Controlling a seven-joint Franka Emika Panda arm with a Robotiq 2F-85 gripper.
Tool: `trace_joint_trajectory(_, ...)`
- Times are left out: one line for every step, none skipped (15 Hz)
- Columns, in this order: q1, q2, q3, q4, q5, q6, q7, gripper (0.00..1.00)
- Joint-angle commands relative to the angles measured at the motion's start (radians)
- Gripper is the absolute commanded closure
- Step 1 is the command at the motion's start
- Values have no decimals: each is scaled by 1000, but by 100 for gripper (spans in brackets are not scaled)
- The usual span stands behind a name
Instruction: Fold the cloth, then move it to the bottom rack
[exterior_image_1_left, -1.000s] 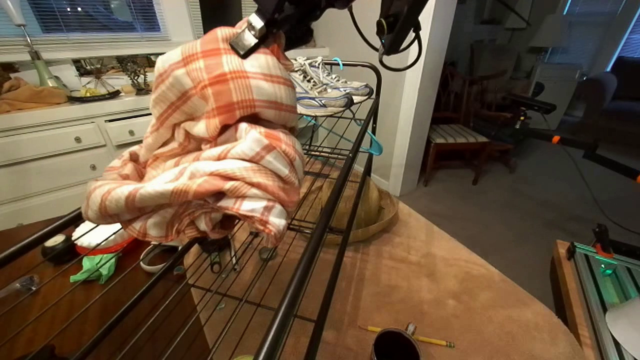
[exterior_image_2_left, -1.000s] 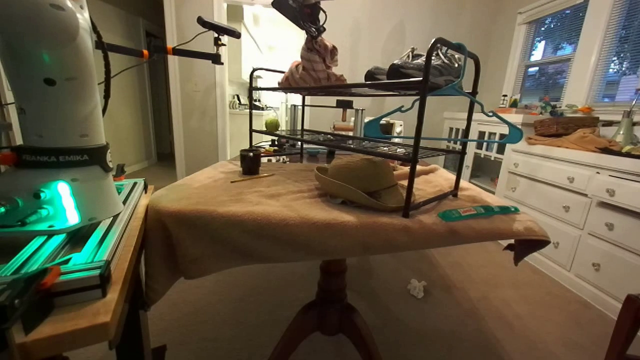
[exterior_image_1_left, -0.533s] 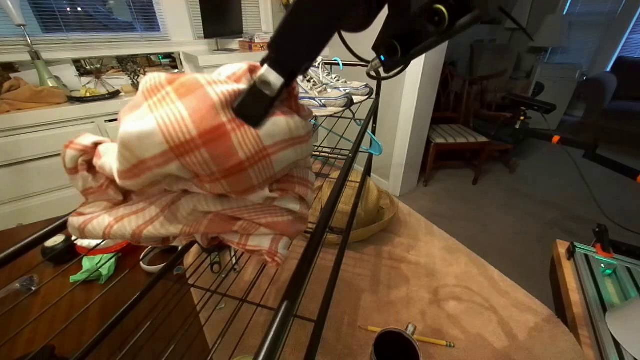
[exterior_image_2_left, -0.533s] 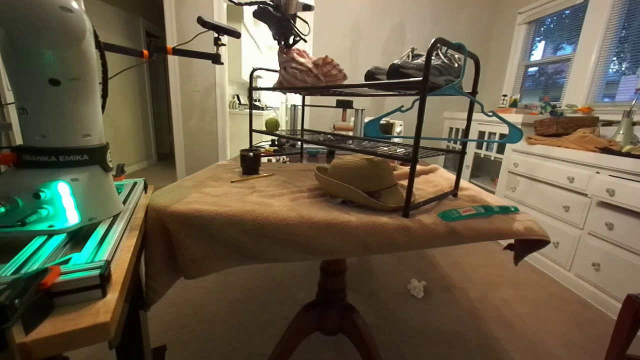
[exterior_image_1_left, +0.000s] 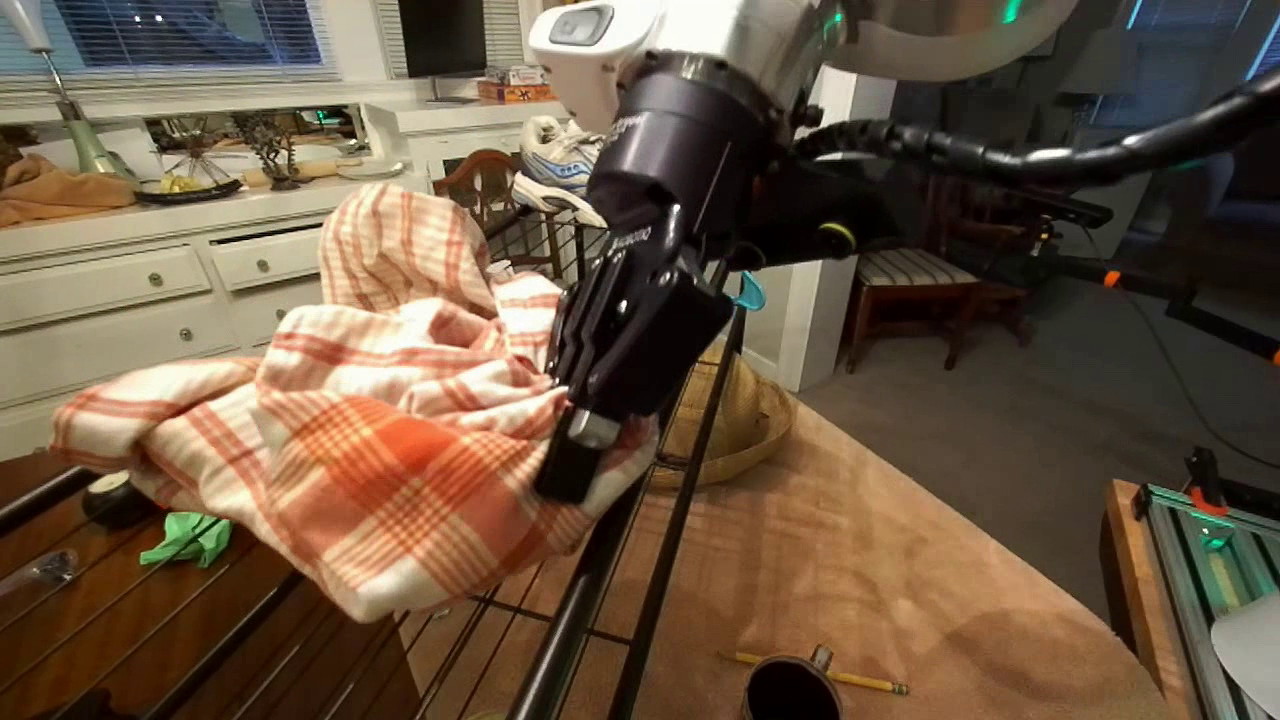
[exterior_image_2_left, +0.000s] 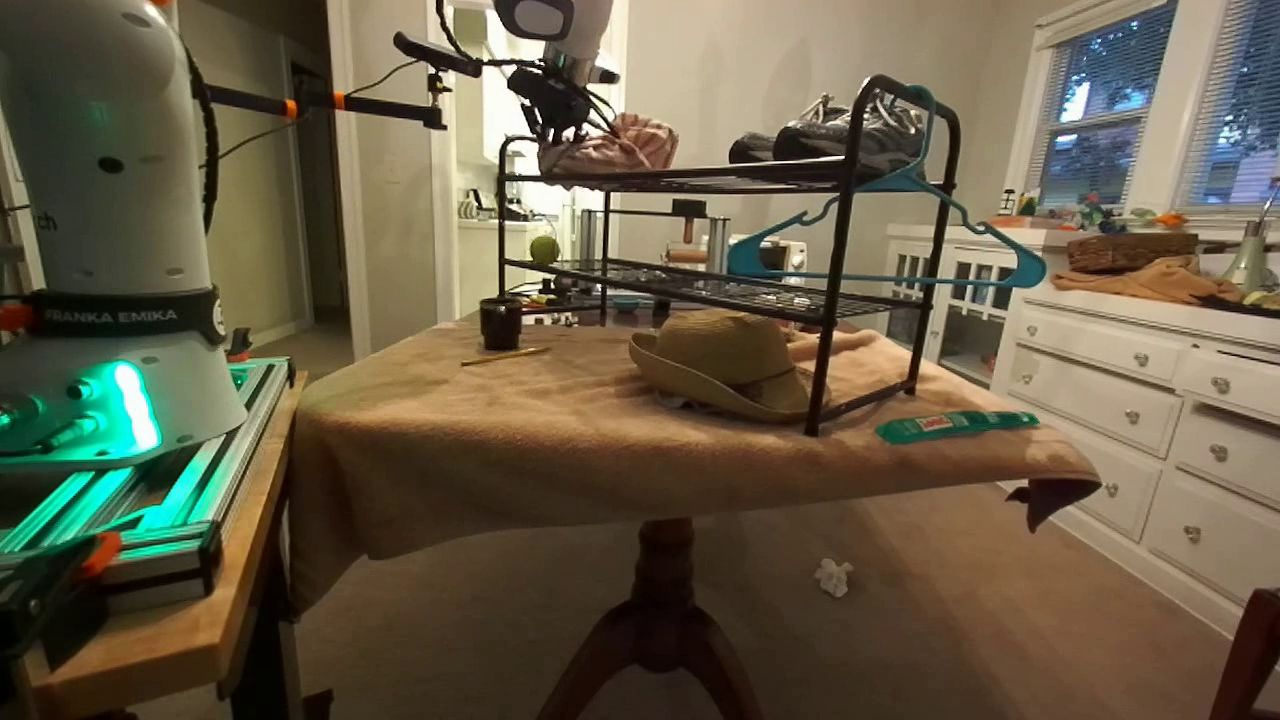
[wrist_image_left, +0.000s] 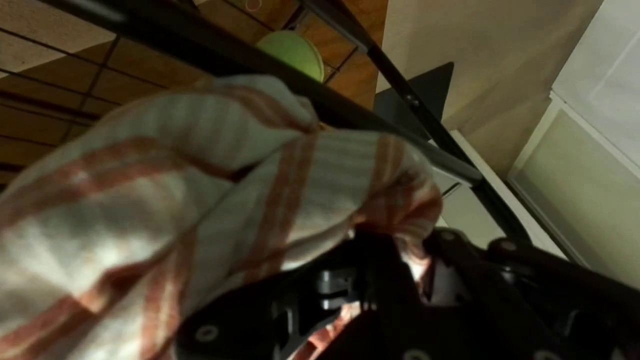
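I have the gripper (wrist_image_left: 410, 242) down at the cloth (exterior_image_1_left: 390, 470), its fingers (exterior_image_1_left: 567, 472) drawn narrow; my wrist view shows a bunched fold of the plaid pinched between them. The rest of the cloth lies rumpled on the top tier (exterior_image_2_left: 760, 178) of the black shelving (exterior_image_2_left: 829, 330), loosely heaped, one billow standing taller than the others. From an exterior view I see it at the end of that tier away from the near edge of the tan-draped tabletop (exterior_image_2_left: 450, 410). The sneakers (exterior_image_2_left: 810, 145) share the tier at its opposite end, well apart from the cloth, and a teal hanger (exterior_image_2_left: 880, 280) hangs there. Below sits the bottom rack (exterior_image_2_left: 745, 290); I get its wire grid only at a shallow angle.

On the tabletop, the straw hat (exterior_image_2_left: 720, 355) rests close to the near edge. A green packet (exterior_image_2_left: 955, 426) lies near the shelving's foot, toward the right corner. The dark mug (exterior_image_2_left: 500, 323) stands nearer the left edge, a pencil (exterior_image_2_left: 505, 357) just beside it. Through the wires a small green rag (exterior_image_1_left: 188, 540) shows, lower down.
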Motion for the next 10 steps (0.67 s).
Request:
trace_joint_trajectory(2, 73, 14, 19, -23, 64, -31, 97)
trace_joint_trajectory(1, 80, 16, 26, -18, 75, -38, 97)
trace_joint_trajectory(0, 84, 18, 30, -14, 82, -37, 97)
trace_joint_trajectory(-1, 86, 18, 32, -14, 84, -37, 97)
trace_joint_trajectory(-2, 87, 18, 32, -17, 88, -34, 97)
trace_joint_trajectory(-3, 86, 18, 32, -18, 91, -29, 97)
trace_joint_trajectory(-3, 81, 17, 34, -17, 95, -15, 63)
trace_joint_trajectory(-5, 75, 17, 37, -8, 98, -16, 61)
trace_joint_trajectory(-7, 61, 16, 44, 19, 92, -4, 56)
trace_joint_trajectory(-10, 49, 16, 51, 53, 83, 7, 49)
